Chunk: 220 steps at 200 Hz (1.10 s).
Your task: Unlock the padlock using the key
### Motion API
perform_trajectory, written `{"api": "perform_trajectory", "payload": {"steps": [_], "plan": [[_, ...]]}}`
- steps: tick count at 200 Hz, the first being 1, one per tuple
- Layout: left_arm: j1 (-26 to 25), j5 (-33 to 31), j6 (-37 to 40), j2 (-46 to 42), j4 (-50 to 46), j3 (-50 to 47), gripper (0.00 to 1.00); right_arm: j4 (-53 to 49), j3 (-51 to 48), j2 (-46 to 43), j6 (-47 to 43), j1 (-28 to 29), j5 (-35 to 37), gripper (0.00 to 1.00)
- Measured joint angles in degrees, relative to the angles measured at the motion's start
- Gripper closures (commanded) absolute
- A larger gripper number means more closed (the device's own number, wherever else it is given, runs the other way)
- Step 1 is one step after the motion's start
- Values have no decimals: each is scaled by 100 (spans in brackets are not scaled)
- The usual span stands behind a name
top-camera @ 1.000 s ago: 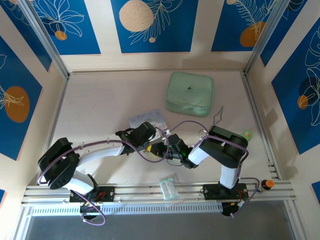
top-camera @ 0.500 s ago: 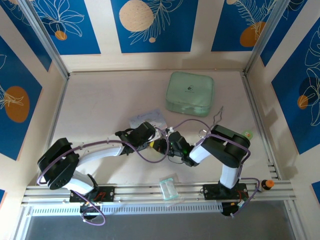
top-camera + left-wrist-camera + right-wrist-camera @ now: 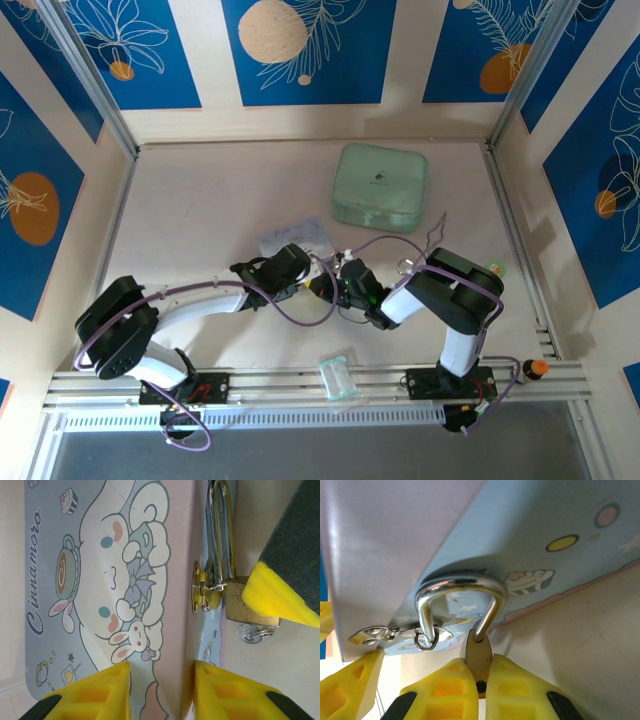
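Top external: you look down from above and behind the arm bases (image 3: pixel 310 385) over the whole bench (image 3: pixel 200 200). Left wrist sits close over the lid of the tin (image 3: pixel 115 580); right wrist closer still, low beside it. Both share the padlock (image 3: pixel 237 605) and the tin's edge.

A pastel tin (image 3: pixel 110 580) with a Cinnamoroll cartoon print sits between the left fingers (image 3: pixel 95 697) and reaches ahead of them. Its small brass hasp (image 3: pixel 198 587) is on the side wall, ahead of the fingertips. In the top view the tin shows just beyond these fingers, and a mint-green square case (image 3: pixel 380 187) lies well beyond them. Silver wire loops (image 3: pixel 432 235) are well to their right. A small clear box (image 3: pixel 338 374) lies behind them, at the rail (image 3: pixel 280 385).
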Motion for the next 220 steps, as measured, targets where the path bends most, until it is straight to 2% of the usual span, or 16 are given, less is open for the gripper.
{"api": "perform_trajectory", "payload": {"steps": [165, 192, 210, 220], "plan": [[0, 22, -4, -13, 129, -42, 67, 393, -225, 122, 560, -400, -315, 100], [0, -83, -24, -11, 118, -42, 57, 225, -173, 109, 621, -472, -516, 100], [-2, -173, -92, 15, 76, -39, 47, -35, -94, 57, 612, -546, -699, 100], [0, -201, -144, 22, 35, -35, 38, -223, -42, 11, 577, -584, -796, 100]]}}
